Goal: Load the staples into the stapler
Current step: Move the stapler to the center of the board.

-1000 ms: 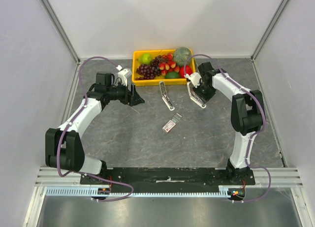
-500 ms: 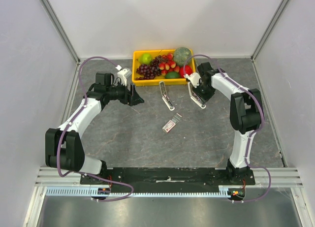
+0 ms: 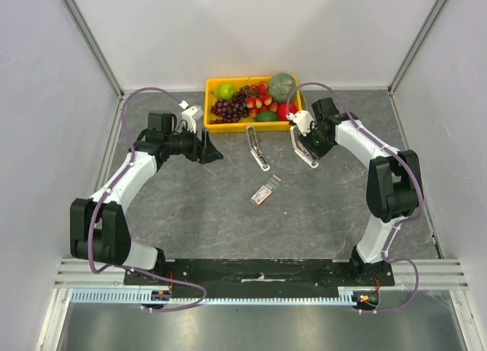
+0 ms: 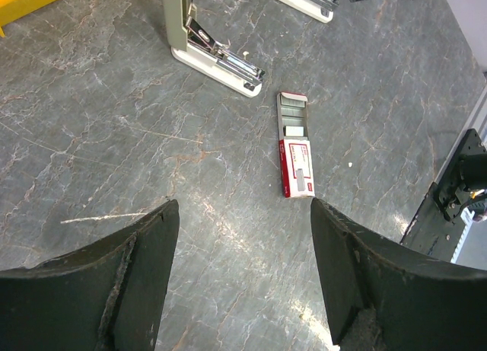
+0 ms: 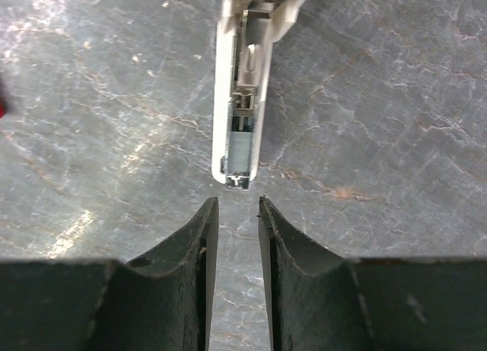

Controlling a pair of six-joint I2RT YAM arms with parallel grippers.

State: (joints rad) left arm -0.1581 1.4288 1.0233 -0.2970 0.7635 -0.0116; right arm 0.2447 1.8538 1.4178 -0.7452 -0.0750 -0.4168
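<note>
The right arm [image 3: 389,185] has swung its elbow rightward; right gripper [image 5: 236,205] is narrowly parted, empty, just short of the right-hand stapler [image 5: 240,100]; left gripper [image 4: 243,208] is spread wide.

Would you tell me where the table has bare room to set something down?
Bare tabletop lies between the staple box and the base rail, also right of the box. Crowded: the far strip, holding yellow tray, left stapler, right stapler, right claw.
</note>
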